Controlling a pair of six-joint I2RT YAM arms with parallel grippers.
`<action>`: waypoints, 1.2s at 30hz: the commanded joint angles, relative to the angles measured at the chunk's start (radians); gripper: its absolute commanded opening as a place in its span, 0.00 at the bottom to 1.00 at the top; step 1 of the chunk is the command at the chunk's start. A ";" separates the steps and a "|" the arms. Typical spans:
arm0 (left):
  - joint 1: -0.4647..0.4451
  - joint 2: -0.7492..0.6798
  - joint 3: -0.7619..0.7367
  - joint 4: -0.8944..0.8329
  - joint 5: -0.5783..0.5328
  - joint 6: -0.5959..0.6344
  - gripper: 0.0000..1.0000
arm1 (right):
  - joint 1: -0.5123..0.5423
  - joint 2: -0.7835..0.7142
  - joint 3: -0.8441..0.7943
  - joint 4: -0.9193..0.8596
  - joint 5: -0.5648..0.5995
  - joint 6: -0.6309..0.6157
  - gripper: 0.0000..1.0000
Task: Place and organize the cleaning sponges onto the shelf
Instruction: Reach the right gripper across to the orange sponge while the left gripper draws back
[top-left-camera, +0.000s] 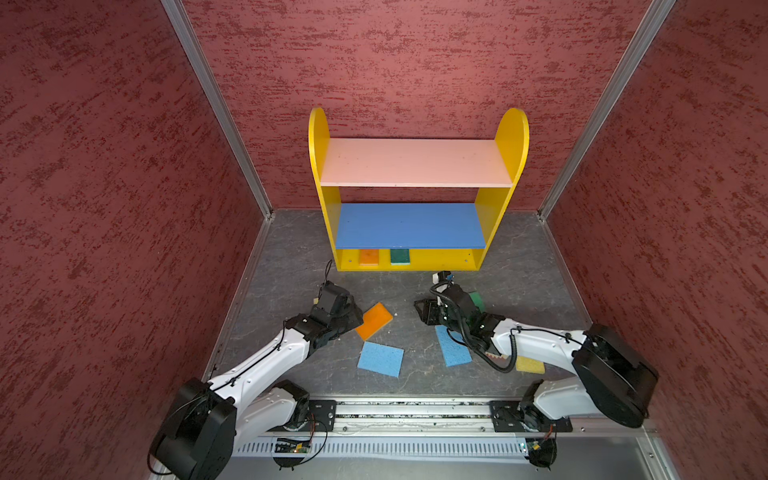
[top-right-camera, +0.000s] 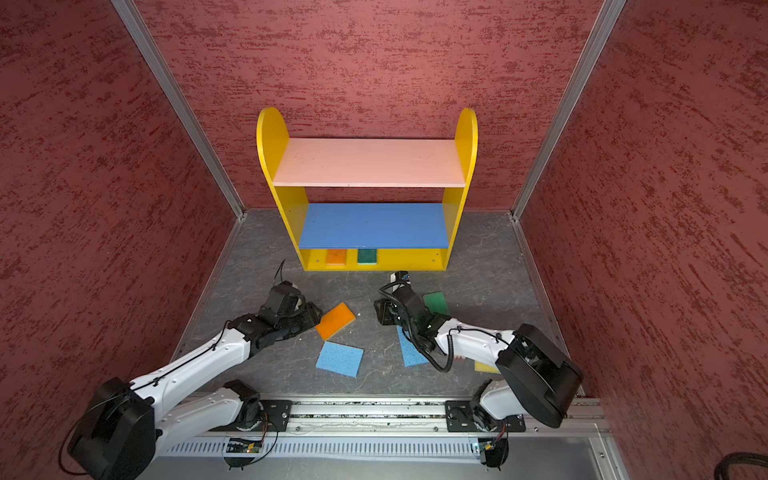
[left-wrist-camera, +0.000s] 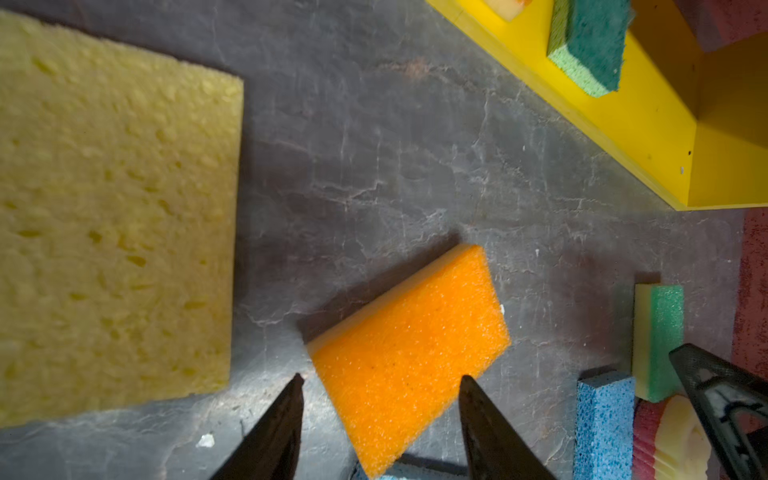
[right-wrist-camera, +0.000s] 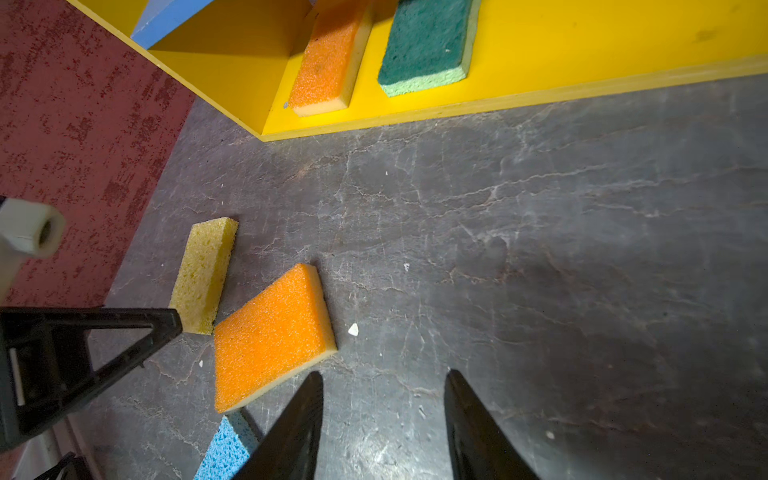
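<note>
A: Where does the loose orange sponge (left-wrist-camera: 409, 353) sit relative to the left gripper (left-wrist-camera: 381, 380)?

B: It lies flat on the table (right-wrist-camera: 540, 249), in front of the shelf (top-left-camera: 513, 149). The gripper hangs over the end of the sponge nearest that arm. Its fingers are apart and nothing is clamped. One corner of the sponge reaches into the gap between them.

A: Long axis?

B: Slanted. In both top views it runs from near-left to far-right, so it is neither square to the shelf front nor in line with the fingers. From the left wrist view it crosses the gap on a diagonal.

A: So closing now would catch it corner to corner.

B: That is my judgement, yes. The wrist probably needs a turn so the fingers bear on the two long sides.

A: Right gripper (right-wrist-camera: 383, 373)?

B: Its fingers are apart too, with only bare table between them. The same sponge lies off to one side, near but not under it. The left arm is the nearer one.

A: Shelf status?

B: The bottom board (top-left-camera: 440, 259) holds a shelved orange sponge (right-wrist-camera: 328, 62) and a dark green sponge (right-wrist-camera: 428, 41). They sit side by side with a gap between them, long axes pointing into the shelf. Past the green one the board is bare.
</note>
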 joint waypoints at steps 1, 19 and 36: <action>-0.038 0.002 -0.023 0.049 0.018 -0.040 0.59 | -0.001 -0.005 0.013 0.033 -0.020 0.008 0.49; -0.354 0.454 0.252 0.229 0.029 -0.098 0.52 | -0.002 -0.092 -0.023 -0.022 0.039 0.019 0.46; -0.237 0.111 0.161 0.045 -0.053 -0.051 0.55 | 0.013 0.005 0.038 -0.076 0.062 0.041 0.47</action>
